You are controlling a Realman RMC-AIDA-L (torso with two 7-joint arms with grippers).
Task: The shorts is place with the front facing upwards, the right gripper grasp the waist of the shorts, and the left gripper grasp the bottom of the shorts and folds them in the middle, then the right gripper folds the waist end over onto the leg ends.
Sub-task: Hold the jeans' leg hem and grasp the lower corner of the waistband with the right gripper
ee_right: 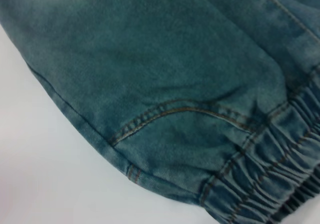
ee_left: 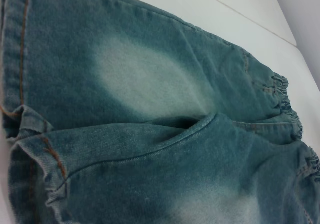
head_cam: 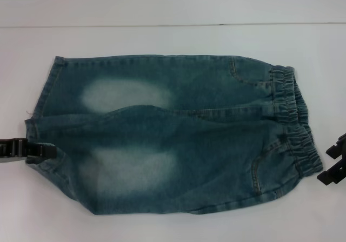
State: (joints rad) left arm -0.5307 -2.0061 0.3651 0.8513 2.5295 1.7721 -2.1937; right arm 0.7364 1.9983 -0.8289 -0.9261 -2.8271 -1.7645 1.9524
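The blue denim shorts (head_cam: 173,139) lie flat on the white table, front up. Their elastic waist (head_cam: 294,123) is at the right and the leg ends (head_cam: 40,118) at the left. My left gripper (head_cam: 38,150) sits low at the hem of the near leg, its tip overlapping the cloth. The left wrist view shows that hem (ee_left: 35,134) slightly bunched. My right gripper (head_cam: 331,161) hangs open just off the near corner of the waist, not touching it. The right wrist view shows the waistband (ee_right: 270,174) and a pocket seam (ee_right: 175,111) close up.
The white table (head_cam: 173,226) runs all around the shorts. A seam line (head_cam: 162,25) crosses the surface behind them.
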